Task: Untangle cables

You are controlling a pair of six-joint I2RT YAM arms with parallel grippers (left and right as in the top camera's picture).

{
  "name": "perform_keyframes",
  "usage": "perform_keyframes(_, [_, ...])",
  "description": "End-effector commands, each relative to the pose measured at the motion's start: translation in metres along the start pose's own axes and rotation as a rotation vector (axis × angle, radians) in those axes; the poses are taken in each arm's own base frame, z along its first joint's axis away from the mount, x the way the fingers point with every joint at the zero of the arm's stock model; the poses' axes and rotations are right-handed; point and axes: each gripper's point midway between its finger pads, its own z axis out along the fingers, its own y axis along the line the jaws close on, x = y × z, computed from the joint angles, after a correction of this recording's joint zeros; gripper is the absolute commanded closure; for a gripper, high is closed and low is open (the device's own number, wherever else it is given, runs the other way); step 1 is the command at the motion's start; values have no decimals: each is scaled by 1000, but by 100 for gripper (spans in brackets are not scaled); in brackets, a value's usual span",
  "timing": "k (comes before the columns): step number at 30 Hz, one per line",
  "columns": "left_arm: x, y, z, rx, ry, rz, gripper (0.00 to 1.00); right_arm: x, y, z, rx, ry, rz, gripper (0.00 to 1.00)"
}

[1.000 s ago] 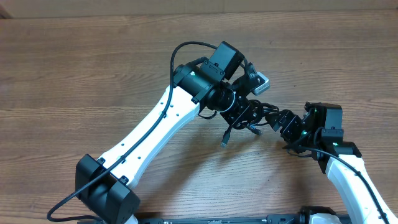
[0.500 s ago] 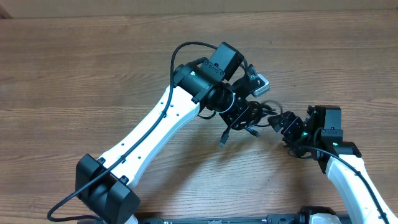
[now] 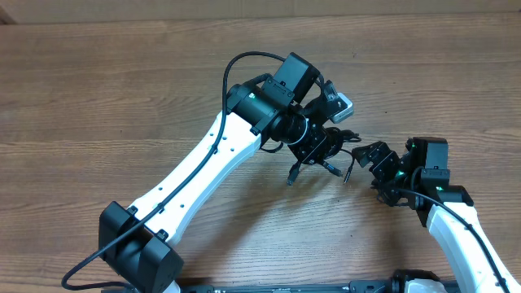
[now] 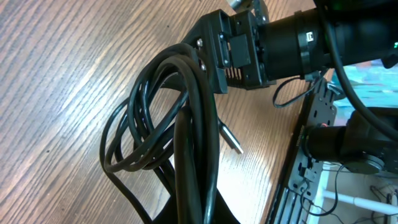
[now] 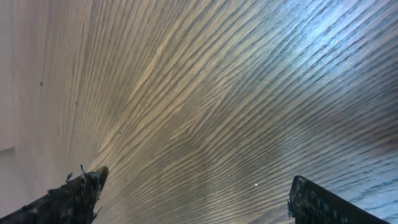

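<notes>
Glossy black cables (image 4: 196,155) bunch in loose loops, several plug ends dangling, clamped in the left gripper (image 3: 313,148); the right gripper (image 5: 196,182) spreads wide above the counter (image 5: 217,87).

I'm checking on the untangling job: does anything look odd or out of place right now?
The cables are bunched in tangled loops in the shut left gripper, with plug ends sticking out below. The right gripper stands open beside them, holding nothing. Nothing looks damaged or spilled.
</notes>
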Motion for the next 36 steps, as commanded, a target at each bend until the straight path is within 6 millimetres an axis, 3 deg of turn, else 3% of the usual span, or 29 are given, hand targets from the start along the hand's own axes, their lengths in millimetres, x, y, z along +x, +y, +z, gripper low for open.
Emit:
perform_keyframes(1, [-5, 5, -5, -43, -15, 31, 96, -2, 9, -3, -32, 5, -3, 1])
perform_keyframes(7, [-1, 15, -5, -100, 4, 26, 96, 1, 23, -4, -102, 23, -105, 0])
perform_keyframes(18, [2, 14, -6, -93, 15, 14, 96, 34, 100, -33, -572, 143, -567, 0])
perform_keyframes(22, [9, -4, -7, 21, 34, -18, 96, 39, 111, -43, -661, 135, -680, 0])
perform_keyframes(26, [17, -1, -16, 76, 46, -119, 96, 43, 118, -49, -716, 130, -749, 0])
perform_keyframes(36, [-2, -17, -50, 372, -105, -116, 96, 44, 123, -53, -761, 95, -847, 0])
